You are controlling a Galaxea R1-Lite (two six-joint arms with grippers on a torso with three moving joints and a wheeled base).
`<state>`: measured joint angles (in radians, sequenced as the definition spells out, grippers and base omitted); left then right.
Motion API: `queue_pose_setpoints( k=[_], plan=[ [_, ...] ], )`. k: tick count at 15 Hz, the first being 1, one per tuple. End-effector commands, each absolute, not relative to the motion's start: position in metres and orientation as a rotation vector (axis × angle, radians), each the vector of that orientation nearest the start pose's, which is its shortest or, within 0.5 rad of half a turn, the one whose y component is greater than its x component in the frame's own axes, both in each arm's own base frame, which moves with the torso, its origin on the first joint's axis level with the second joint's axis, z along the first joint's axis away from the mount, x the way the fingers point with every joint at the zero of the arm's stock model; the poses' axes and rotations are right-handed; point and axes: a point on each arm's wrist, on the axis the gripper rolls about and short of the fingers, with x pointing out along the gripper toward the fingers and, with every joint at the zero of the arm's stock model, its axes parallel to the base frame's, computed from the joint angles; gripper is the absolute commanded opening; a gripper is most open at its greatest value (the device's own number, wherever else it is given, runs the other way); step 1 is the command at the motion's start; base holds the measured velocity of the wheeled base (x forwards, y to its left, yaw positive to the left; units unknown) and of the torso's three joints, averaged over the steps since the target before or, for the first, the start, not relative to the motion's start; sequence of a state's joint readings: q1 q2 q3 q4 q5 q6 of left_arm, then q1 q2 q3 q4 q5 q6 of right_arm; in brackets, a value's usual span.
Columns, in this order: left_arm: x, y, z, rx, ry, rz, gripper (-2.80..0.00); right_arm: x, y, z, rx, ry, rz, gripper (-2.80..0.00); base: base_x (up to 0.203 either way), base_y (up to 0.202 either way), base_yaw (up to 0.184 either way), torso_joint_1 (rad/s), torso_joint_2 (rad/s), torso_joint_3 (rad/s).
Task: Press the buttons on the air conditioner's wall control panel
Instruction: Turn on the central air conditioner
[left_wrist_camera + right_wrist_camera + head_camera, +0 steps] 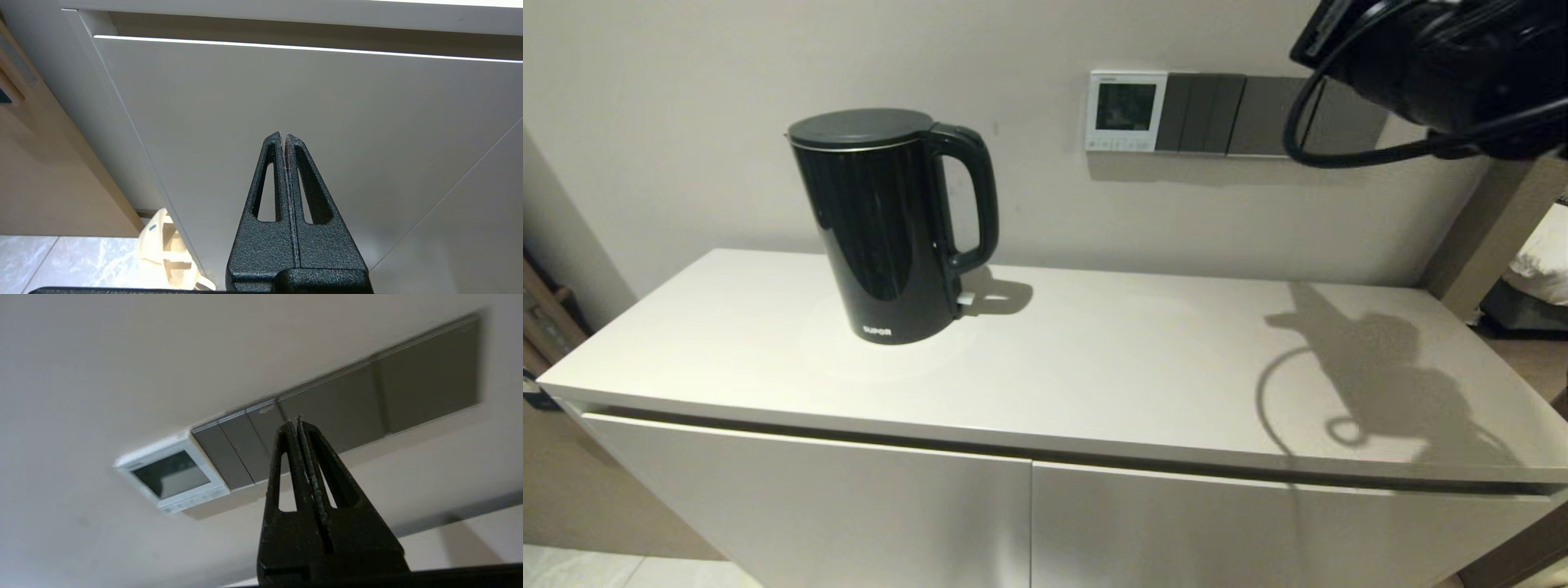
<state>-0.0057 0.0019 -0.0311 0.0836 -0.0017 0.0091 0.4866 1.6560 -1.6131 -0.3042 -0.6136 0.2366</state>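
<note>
Partly cropped, right claw closed, short of buttons.

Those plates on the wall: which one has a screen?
The white control panel, at the row's end nearest the kettle. It has a dark screen and tiny buttons; the grey switch plates are blank.

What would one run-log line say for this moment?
right gripper: shut, raised near wall, off thermostat panel | buttons: unpressed | left gripper: shut, parked by cabinet door

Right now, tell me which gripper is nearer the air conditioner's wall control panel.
Right. The right gripper is raised near the wall, fingers shut, in front of the dark switch plates beside the control panel. The left gripper hangs low before the cabinet door.
</note>
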Motion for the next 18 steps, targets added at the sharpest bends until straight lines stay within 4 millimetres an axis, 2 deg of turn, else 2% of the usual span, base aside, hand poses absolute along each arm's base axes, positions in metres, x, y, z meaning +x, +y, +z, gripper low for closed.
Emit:
queue_pose_setpoints(
  k=[1,4,6,7,15,18],
  plan=[
    [-0.025,0.000,0.075,0.009,0.055,-0.008,-2.80,0.316,0.156,0.358,0.330,-0.166,-0.108,-2.80,0.000,0.000,0.000,0.000,0.00,0.000],
    [-0.025,0.000,0.075,0.009,0.055,-0.008,-2.80,0.343,0.181,0.335,0.334,-0.170,-0.088,-2.80,0.000,0.000,0.000,0.000,0.00,0.000],
    [-0.025,0.000,0.075,0.009,0.055,-0.008,-2.80,0.346,0.206,0.328,0.333,-0.191,-0.041,-2.80,0.000,0.000,0.000,0.000,0.00,0.000],
    [-0.025,0.000,0.075,0.009,0.055,-0.008,-2.80,0.347,0.211,0.324,0.325,-0.193,-0.032,-2.80,0.000,0.000,0.000,0.000,0.00,0.000],
    [-0.025,0.000,0.075,0.009,0.055,-0.008,-2.80,0.362,0.222,0.307,0.297,-0.192,-0.033,-2.80,0.000,0.000,0.000,0.000,0.00,0.000],
    [-0.025,0.000,0.075,0.009,0.055,-0.008,-2.80,0.366,0.220,0.303,0.277,-0.187,-0.058,-2.80,0.000,0.000,0.000,0.000,0.00,0.000]
  ],
)
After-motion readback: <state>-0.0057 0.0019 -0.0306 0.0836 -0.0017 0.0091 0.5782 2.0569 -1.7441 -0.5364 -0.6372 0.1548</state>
